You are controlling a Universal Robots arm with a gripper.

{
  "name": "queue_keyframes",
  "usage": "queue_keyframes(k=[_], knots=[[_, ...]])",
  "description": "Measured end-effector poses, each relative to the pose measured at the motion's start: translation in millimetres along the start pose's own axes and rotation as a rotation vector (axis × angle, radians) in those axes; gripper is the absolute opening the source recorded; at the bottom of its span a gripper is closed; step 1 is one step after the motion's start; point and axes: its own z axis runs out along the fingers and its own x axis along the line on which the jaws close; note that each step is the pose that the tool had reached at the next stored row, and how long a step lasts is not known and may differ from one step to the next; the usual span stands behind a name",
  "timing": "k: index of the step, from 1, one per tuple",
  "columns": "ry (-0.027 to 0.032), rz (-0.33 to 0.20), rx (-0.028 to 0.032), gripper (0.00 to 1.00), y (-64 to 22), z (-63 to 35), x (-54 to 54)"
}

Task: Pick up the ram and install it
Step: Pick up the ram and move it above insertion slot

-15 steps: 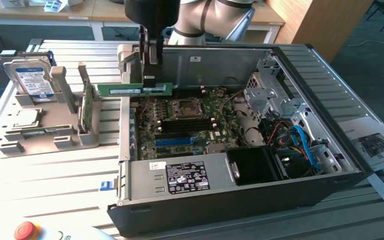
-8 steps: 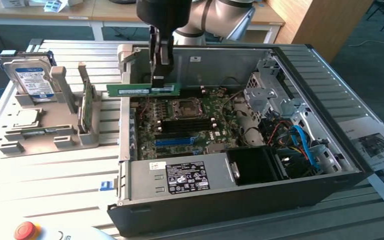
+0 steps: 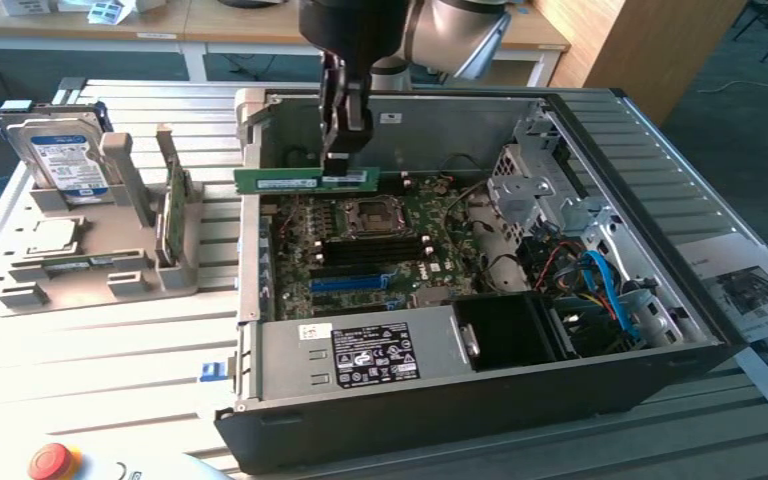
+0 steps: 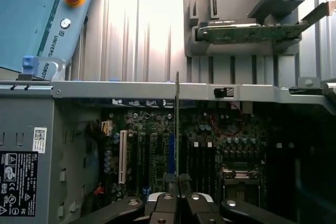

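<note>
Gripper (image 3: pixel 344 168) is closed down to a narrow gap, pinching the ram (image 3: pixel 288 181). The fingers clamp the stick towards its end on the exterior view's right.

Ram is held level, long edge running left to right in the exterior view. It hangs above the open computer case (image 3: pixel 651 330), over the middle part of the motherboard (image 3: pixel 404 250), on the near side of the CPU socket (image 3: pixel 371 215). It looks raised off the board and not seated in any slot.

In the wrist view the ram shows edge-on as a thin line reaching out from between the fingertips (image 4: pixel 167 199), crossing the board just beside the long blue slot (image 4: pixel 171 153).

Power supply (image 3: pixel 357 355) fills the near side of the case. Blue cables (image 3: pixel 607 285) are at the exterior view's right.

Outside the case, on the exterior view's left, a grey parts holder (image 3: pixel 24 295) carries a hard drive (image 3: pixel 64 155), an upright green expansion card (image 3: pixel 171 205) and a processor chip (image 3: pixel 48 235).

A red emergency stop button (image 3: pixel 53 460) is at the near left. Printed sheets (image 3: pixel 758 290) lie right of the case.
</note>
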Motion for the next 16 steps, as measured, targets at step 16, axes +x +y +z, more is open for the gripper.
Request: queue_keyframes(k=[16], knots=[[0.0001,0.0,-0.0028,0.12,-35.1,-2.5,2.4]])
